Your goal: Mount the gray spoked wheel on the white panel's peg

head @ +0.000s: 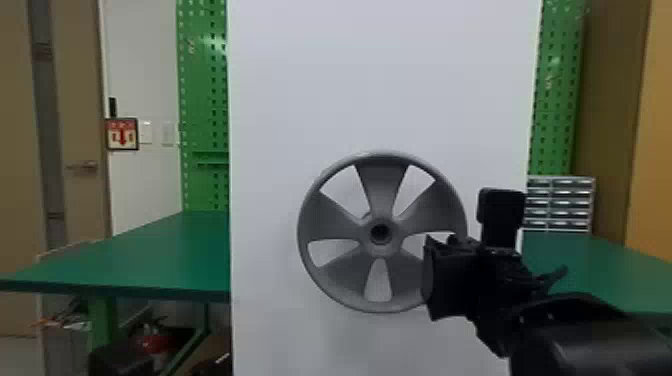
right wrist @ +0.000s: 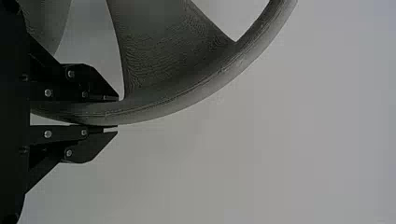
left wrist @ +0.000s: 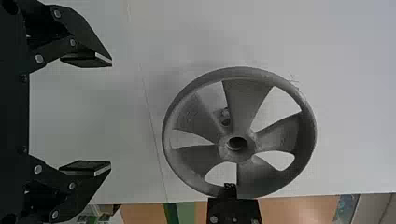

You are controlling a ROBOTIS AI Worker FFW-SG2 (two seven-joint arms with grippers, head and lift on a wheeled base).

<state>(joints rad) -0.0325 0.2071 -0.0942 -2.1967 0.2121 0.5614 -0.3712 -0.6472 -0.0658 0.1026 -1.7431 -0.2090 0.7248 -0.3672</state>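
Observation:
The gray spoked wheel (head: 385, 187) stands upright in front of the white panel (head: 380, 90), its hub facing the head camera. My right gripper (head: 427, 280) holds it by the rim at its lower right. In the right wrist view the right gripper (right wrist: 114, 113) is shut on the rim of the wheel (right wrist: 177, 105). My left gripper (left wrist: 111, 116) is open with nothing between its fingers; beyond it in the left wrist view are the wheel (left wrist: 247, 102) and, through a gap between spokes, a peg-like part (left wrist: 225, 116) on the panel.
Green tables (head: 150, 255) stand left and right of the panel, with green pegboards (head: 202, 100) behind. A small drawer cabinet (head: 560, 202) sits on the right table. A red object (head: 157, 342) lies under the left table.

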